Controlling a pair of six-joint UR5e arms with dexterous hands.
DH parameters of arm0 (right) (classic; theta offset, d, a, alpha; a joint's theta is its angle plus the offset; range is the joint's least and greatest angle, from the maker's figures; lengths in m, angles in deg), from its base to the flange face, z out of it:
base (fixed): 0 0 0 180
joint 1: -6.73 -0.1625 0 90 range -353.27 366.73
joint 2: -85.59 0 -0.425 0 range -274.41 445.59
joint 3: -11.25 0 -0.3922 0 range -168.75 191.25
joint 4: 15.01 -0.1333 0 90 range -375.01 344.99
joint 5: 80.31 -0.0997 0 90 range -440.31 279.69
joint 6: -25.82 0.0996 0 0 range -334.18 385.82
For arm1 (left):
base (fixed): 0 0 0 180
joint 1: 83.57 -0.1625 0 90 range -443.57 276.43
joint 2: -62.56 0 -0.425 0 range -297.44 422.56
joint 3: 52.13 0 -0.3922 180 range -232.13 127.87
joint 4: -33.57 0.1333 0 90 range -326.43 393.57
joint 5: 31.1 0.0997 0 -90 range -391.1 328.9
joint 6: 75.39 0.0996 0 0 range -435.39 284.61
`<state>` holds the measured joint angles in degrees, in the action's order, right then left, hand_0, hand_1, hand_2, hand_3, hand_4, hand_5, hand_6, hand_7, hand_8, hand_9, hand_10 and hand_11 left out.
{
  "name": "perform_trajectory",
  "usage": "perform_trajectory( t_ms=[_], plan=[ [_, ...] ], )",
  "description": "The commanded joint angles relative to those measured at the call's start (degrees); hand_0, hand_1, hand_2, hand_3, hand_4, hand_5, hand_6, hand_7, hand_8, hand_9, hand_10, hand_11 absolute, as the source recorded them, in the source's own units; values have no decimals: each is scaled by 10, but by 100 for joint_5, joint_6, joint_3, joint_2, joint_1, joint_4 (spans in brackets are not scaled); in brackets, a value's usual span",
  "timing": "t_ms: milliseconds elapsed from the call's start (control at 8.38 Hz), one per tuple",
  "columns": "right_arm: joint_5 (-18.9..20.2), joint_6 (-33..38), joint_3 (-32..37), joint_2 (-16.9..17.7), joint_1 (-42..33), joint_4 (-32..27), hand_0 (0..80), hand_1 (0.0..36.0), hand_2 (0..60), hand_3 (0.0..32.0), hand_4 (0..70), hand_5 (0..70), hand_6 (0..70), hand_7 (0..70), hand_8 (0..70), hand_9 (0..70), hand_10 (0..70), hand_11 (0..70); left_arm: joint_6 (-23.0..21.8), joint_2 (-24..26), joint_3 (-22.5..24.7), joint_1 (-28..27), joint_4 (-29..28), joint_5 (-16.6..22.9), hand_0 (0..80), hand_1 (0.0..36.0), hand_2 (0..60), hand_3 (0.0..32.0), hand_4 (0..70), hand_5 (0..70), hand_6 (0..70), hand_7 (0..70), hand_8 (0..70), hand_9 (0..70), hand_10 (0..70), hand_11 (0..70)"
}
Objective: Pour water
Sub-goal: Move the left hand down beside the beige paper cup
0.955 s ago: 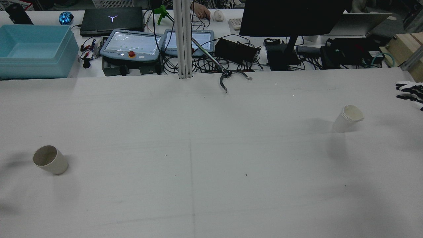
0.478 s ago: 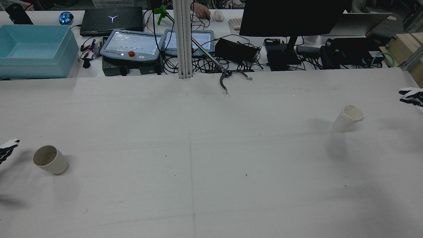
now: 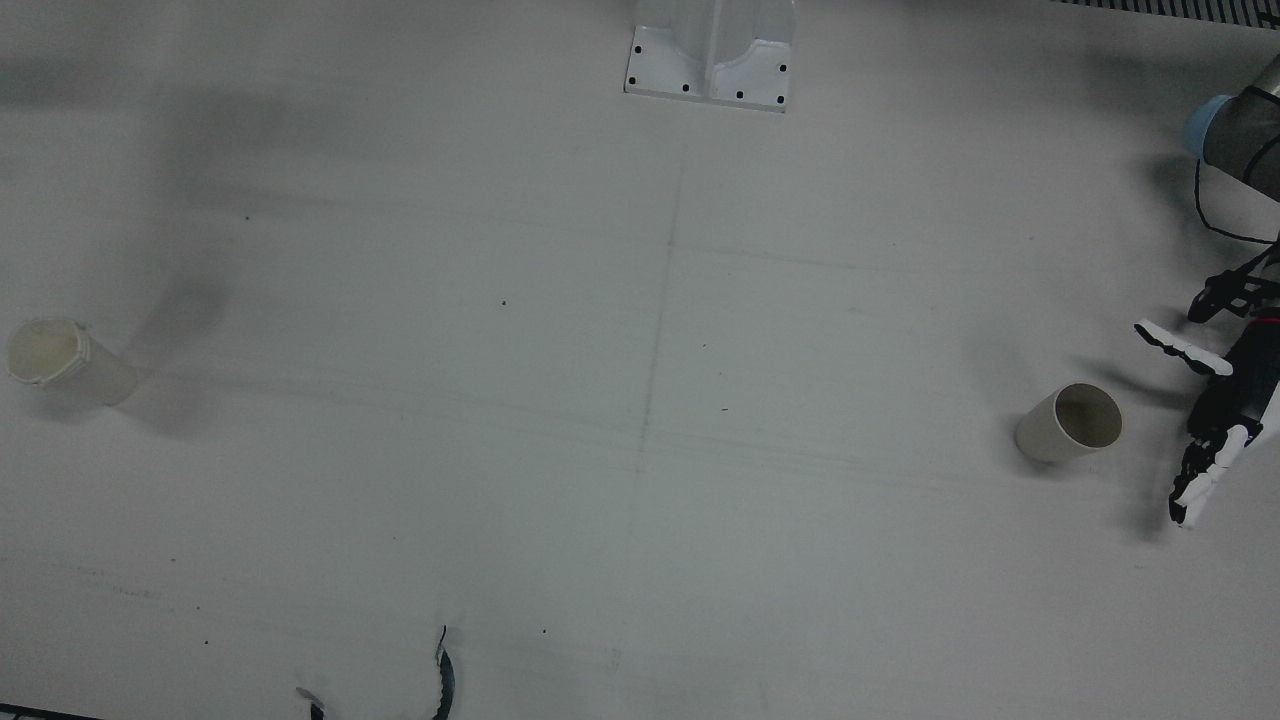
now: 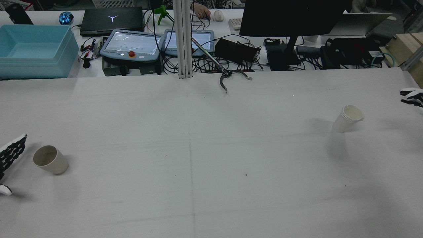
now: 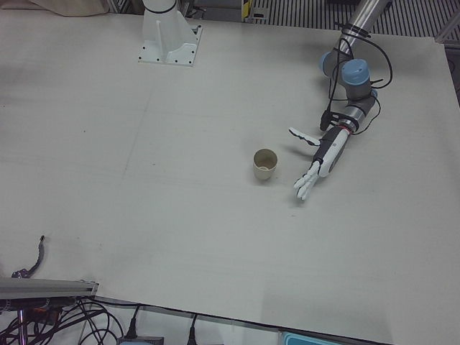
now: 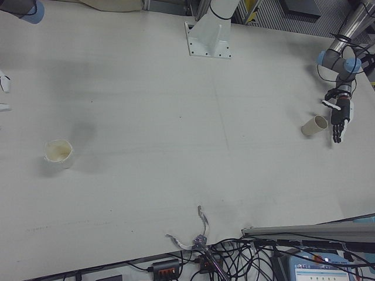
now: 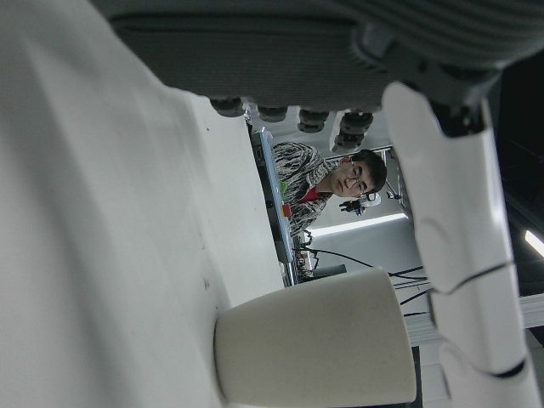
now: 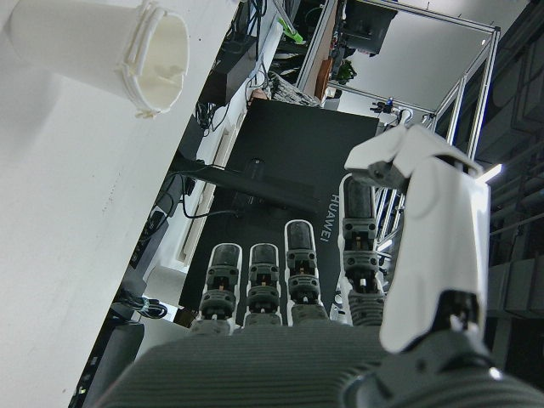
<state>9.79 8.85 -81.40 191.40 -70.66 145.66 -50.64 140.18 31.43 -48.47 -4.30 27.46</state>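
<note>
Cup (image 3: pixel 1070 422), thin, light, crushable: we judge mid-wall grip best; left hand (image 3: pixel 1215 420) spread at three o'clock, holding nothing.

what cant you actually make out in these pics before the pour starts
- Water level in the white cup: front view shows only a pale inside; too small to tell.
- Right hand: rear view's right edge cuts off all but fingertips; the front view misses it.
- Beige cup rim: the left hand view shows only its outer wall.
- Left hand wrist: cut off by the front view's right edge.
</note>
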Motion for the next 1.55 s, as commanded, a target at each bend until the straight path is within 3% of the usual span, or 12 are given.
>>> perform_trajectory(
  t_ms=[0,358,1433],
  plan=[
    [0,0,28,1,5,-1,569,278,412,0,255,281,190,245,125,189,120,198,56,78,-6,-3,17,-12,550,144,0,0,82,87,9,64,12,8,0,0],
    [-18,9,71,-8,5,-1,565,277,420,0,268,290,198,254,129,193,120,197,477,464,46,-3,87,-12,570,172,0,0,80,97,7,67,12,8,0,4],
    [-9,9,186,-8,-4,-10,558,272,404,0,235,277,178,237,124,188,125,204,645,597,82,-64,325,-3,586,191,0,0,97,121,15,74,18,17,0,6]
  ],
)
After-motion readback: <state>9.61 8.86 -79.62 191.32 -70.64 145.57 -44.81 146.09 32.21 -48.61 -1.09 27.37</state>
